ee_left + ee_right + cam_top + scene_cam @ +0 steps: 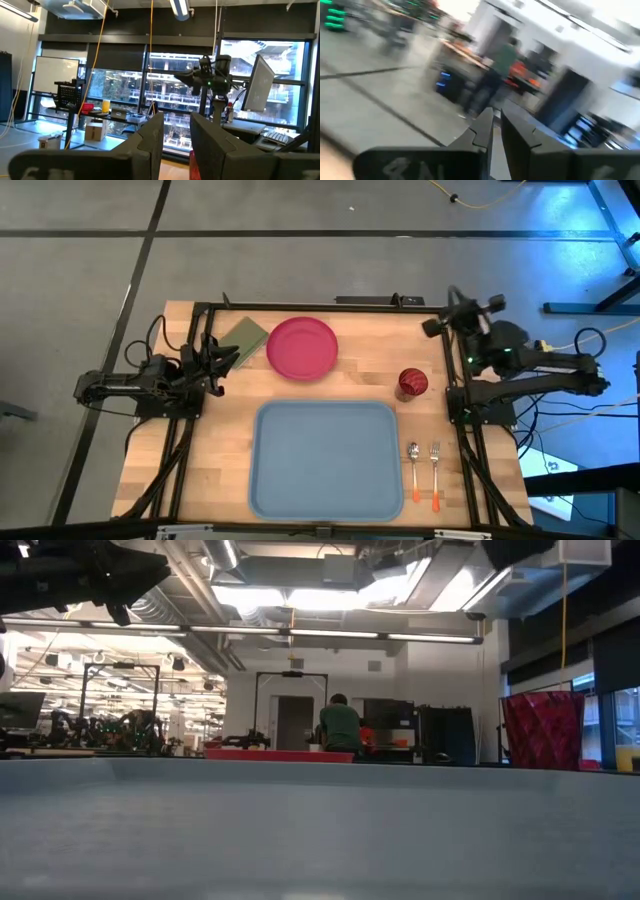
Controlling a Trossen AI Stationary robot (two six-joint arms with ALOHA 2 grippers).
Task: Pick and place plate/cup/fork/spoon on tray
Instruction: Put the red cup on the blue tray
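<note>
Nothing placed yet, by my read; all four items left to move. Large light-blue rectangular plastic tray [325,458] with raised rim sits at the near middle of the wooden table [220,465]; nothing lies in it. Just beside its right rim, on the table: small spoon [413,469] with silver bowl and orange handle, then small fork [435,471] with silver tines and orange handle, lying parallel, heads toward the far side, close but apart. Farther back, off the tray's far right corner, small shiny dark red cup [412,383], upright; cannot see whether anything is in it. Beyond the tray's far edge, round flat magenta-pink plastic plate [302,347], bare, with an olive-green rectangular pad [240,338] just beside it on the left. Left pincer [222,359] is near that pad, narrow gap, holding nothing. Right pincer [436,325] is raised near the far right corner, beyond the cup, nearly closed, holding nothing. Person in green far off in the room [340,726].
</note>
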